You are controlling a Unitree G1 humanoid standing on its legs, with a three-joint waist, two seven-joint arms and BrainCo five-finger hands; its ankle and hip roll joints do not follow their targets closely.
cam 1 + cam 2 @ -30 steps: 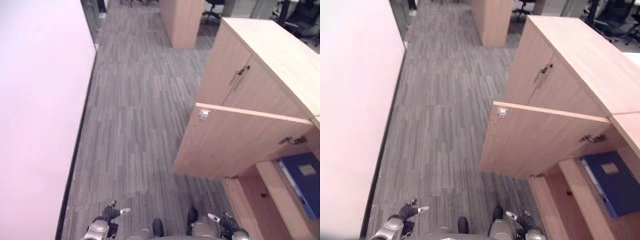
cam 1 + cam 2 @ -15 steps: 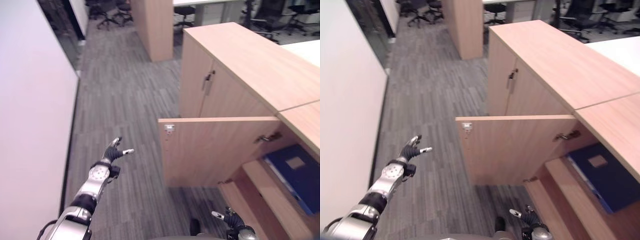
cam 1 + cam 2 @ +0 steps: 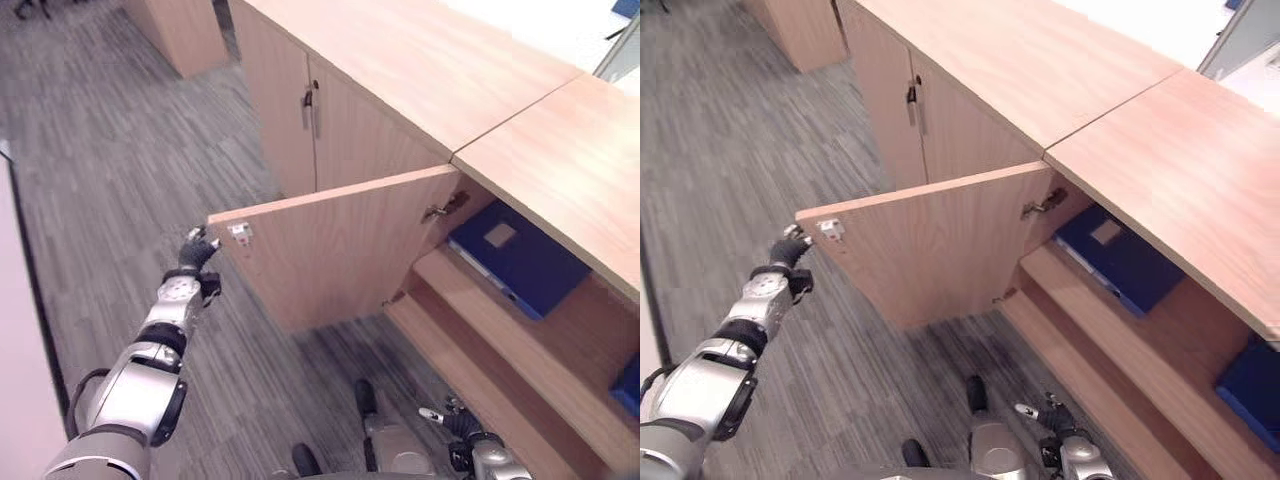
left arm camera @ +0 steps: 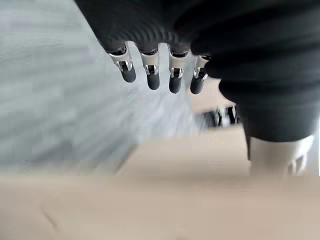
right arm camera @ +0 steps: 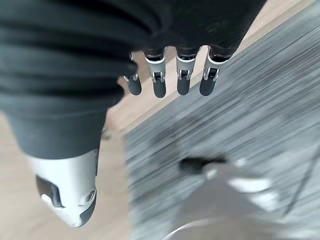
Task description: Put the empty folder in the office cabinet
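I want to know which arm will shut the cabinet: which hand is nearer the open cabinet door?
The left. The left hand is at the free edge of the open cabinet door, by its latch. The right hand hangs low beside the lower shelf, away from the door.

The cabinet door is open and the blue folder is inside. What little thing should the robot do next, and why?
Probably push the door shut with the left hand. The folder already lies on the shelf, that open hand is right at the door's free edge, and the right hand hangs low, empty.
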